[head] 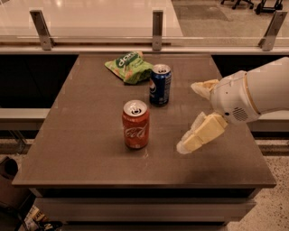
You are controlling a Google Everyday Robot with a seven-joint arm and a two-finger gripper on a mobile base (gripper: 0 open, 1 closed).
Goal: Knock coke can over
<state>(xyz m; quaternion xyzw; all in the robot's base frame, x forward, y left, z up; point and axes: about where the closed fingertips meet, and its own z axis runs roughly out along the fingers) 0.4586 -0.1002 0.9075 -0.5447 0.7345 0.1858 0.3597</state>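
The table (76,135) bears everything. The gripper (187,117) hovers right of centre, fingers spread apart, holding nothing. A green bag (128,66) lies at the back, a blue can (160,84) beside it. The coke can (135,125) stands upright mid-table, nothing between it and the gripper.

**Looks like an office break area or a robotics lab space, not a home**

My read is an office-type building. Behind the brown surface (90,149) runs a low barrier on metal posts (157,29), and past that is a big stretch of shiny pale counter top. Top right you can see wheeled chair bases (253,5), the office kind. The floor at lower right (275,203) is speckled, commercial-looking stuff.

The snacks fit too: a green chip bag (128,66), a blue soda can (160,85) and a coke can (135,125). The robot gripper (187,116) hanging over the right side of the surface, jaws spread apart, right of the coke can, says lab to me.
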